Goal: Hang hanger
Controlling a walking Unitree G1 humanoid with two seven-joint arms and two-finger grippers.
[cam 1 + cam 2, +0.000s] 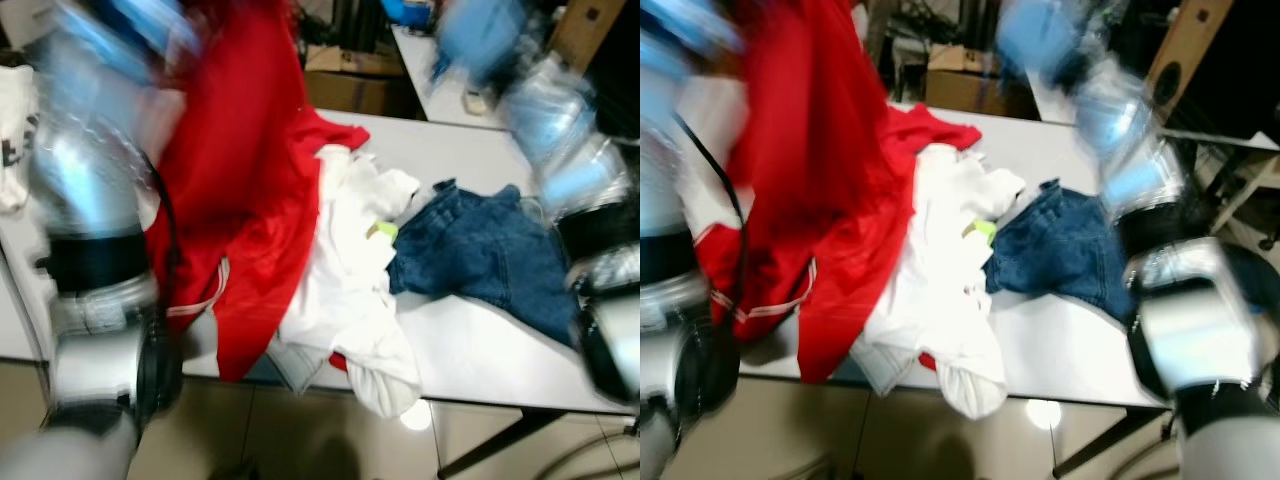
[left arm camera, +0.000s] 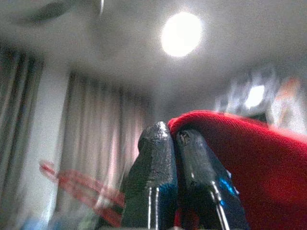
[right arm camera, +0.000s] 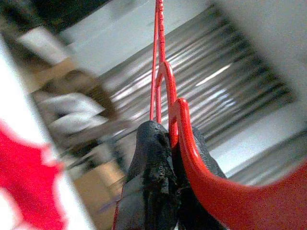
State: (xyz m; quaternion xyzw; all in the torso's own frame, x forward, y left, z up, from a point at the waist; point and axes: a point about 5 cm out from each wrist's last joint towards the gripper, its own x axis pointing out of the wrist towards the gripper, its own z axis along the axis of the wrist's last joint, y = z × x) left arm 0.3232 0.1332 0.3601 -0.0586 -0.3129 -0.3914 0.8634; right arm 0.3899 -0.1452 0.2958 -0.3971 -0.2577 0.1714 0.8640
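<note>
Between right claw fingers: red hanger (left claw pinches red garment).

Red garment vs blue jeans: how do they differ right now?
The red garment is lifted, its cloth pinched by the left gripper and its lower part trailing over the table edge; the blue jeans lie crumpled flat on the table, untouched. The red garment looks larger than the jeans. Both border the white clothes.

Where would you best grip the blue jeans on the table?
Take the blue jeans at the bunched edge beside the white garment, coming from above. The cloth stands up in folds there, so fingers could likely pinch it; elsewhere it lies flatter on the table.
</note>
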